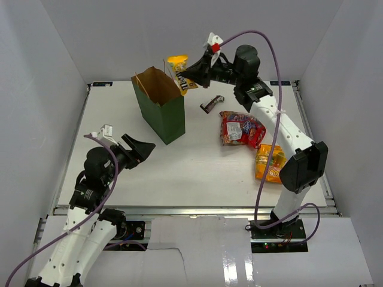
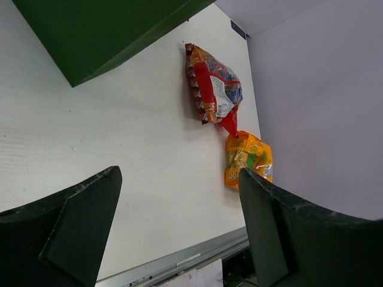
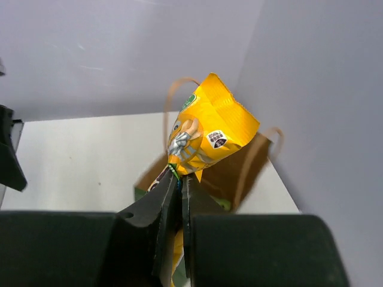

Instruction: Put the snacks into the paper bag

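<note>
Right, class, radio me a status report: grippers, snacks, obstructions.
Right gripper shut on yellow packet, above paper bag's opening. Left gripper open, empty. Red bag, orange bag, dark bar on table. Bag mouth unobstructed.

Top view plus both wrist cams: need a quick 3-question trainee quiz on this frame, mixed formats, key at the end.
1. True or false: the left gripper holds a snack.
2. The right gripper is shut on: A) a yellow packet B) a string handle C) nothing.
3. How many snacks show lying on the table outside the paper bag?
Key: 1 false, it is open and empty. 2 A. 3 three: red bag, orange bag, dark brown bar.
</note>
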Robot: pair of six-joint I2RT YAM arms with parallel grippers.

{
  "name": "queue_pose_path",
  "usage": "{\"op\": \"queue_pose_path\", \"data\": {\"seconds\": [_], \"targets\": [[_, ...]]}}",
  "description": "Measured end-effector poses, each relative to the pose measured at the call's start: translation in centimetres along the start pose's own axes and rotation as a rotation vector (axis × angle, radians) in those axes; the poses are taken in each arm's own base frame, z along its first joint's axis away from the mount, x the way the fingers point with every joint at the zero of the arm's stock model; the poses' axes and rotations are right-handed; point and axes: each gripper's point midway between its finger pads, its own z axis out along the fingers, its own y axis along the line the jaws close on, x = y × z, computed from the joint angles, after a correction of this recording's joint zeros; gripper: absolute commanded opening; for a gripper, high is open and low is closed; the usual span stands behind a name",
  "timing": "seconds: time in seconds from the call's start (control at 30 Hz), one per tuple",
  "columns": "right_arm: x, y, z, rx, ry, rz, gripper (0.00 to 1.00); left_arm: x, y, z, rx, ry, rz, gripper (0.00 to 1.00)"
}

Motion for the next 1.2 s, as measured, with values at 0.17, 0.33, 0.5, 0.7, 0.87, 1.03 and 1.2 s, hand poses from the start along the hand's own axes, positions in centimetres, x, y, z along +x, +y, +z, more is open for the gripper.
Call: {"op": "queue_pose_path", "data": {"seconds": [0.17, 0.33, 0.5, 0.7, 0.87, 1.03, 1.2], "targets": [[-1.2, 5.6, 4.8, -0.080, -0.008, -0.105, 0.08, -0.2, -0.5, -0.9, 0.033, -0.024, 0.012, 0.90], [1.6, 5.6, 9.0, -0.008, 0.038, -0.191, 0.08, -0.4, -1.1, -2.2, 0.071, -0.058, 0.013, 0.90], [6.2, 2.8, 11.8, 0.091, 0.114, -0.234, 0.08, -0.4, -1.3, -2.9, 0.084, -0.070, 0.004, 0.90], [9.6, 1.3, 12.2, 0.137, 0.181, -0.248, 0.46, -0.2, -1.2, -3.3, 0.083, -0.069, -0.006, 0.90], [8.2, 1.5, 11.5, 0.133, 0.166, -0.267, 0.54, 0.0, -1.0, -3.2, 0.073, -0.060, -0.010, 0.90], [3.2, 1.5, 9.1, 0.132, 0.094, -0.246, 0.57, 0.3, -0.5, -2.6, 0.052, -0.041, -0.014, 0.90], [-1.6, -2.6, 2.3, 0.255, 0.026, -0.169, 0.61, 1.0, 0.4, -2.1, 0.032, -0.022, -0.019, 0.90]]}}
